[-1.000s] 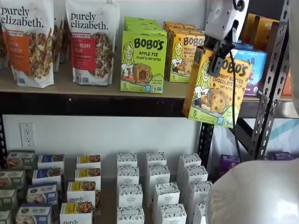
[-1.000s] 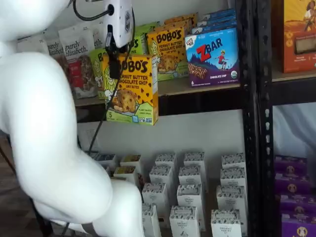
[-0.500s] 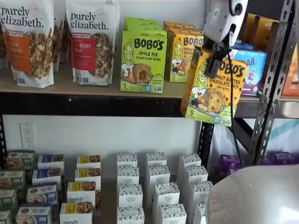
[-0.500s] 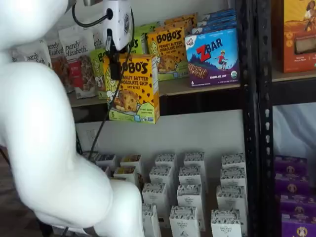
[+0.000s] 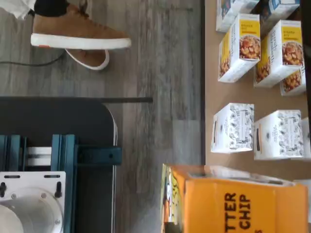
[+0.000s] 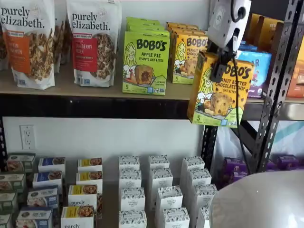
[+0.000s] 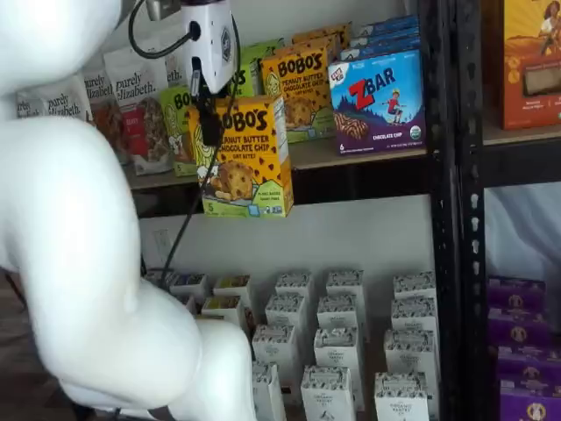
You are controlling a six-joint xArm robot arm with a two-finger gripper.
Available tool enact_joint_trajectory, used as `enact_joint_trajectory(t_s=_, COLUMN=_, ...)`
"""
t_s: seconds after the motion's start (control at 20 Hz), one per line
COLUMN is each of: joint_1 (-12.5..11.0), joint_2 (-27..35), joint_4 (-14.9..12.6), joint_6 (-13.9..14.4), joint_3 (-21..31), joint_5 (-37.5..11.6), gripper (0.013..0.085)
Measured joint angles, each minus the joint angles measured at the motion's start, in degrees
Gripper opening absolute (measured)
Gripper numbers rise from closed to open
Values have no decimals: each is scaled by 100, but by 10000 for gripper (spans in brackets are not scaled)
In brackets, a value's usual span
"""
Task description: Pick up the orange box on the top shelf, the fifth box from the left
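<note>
The orange box (image 6: pixel 221 92) (image 7: pixel 250 158), a yellow-orange Bobo's Peanut Butter Chocolate Chip carton, hangs in the air in front of the top shelf (image 6: pixel 95 90) (image 7: pixel 351 153), clear of the board. My gripper (image 6: pixel 219 64) (image 7: pixel 209 110) is shut on the box's top, white body above, black finger down its front. In the wrist view the orange box (image 5: pixel 238 204) shows close up from above. More orange Bobo's cartons (image 6: pixel 187 54) (image 7: pixel 298 88) stay on the shelf behind.
A lime-green Bobo's Apple Pie carton (image 6: pixel 145 61), granola bags (image 6: pixel 92 42) and a blue Z Bar box (image 7: pixel 377 101) stand on the shelf. Small white cartons (image 6: pixel 159 190) fill the lower level. A black upright (image 7: pixel 443 210) stands to the right. A shoe (image 5: pixel 77 31) is on the floor.
The gripper with the orange box has moved slightly sideways in front of the shelf; the arm's white body has shifted too.
</note>
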Motion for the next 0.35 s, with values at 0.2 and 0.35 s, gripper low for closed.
enact_joint_trajectory(t_s=0.2, joint_1=79, joint_2=-32, joint_4=-109, joint_6=43, joint_3=56, joint_5=-62, gripper=250)
enact_joint_trajectory(t_s=0.35, joint_1=141, joint_2=-58, joint_4=-207, joint_6=75, joint_3=103, joint_5=-121, gripper=250)
